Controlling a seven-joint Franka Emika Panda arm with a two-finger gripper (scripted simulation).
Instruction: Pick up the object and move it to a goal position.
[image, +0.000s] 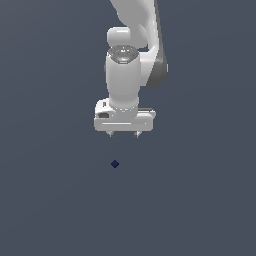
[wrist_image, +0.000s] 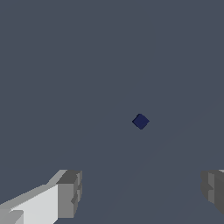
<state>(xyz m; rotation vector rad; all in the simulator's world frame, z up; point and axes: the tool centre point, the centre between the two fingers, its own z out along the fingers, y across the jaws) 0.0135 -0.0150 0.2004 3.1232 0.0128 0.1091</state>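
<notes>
Below end effector (image: 123, 134) | cube (image: 115, 163) lies apart, untouched | fingers spread, empty | risk: off-centre descent nudges cube aside

We see the hand (image: 124, 134) from a distant front-facing exterior view; our wrist view looks closely down; both share the cube (image: 115, 163).

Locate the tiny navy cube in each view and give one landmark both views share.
Exterior view: navy cube lies on the grey floor, below the gripper, apart from it.
Wrist view: navy cube sits near centre, ahead of the open jaws.
Shared landmark: the gripper's fingertips.
</notes>
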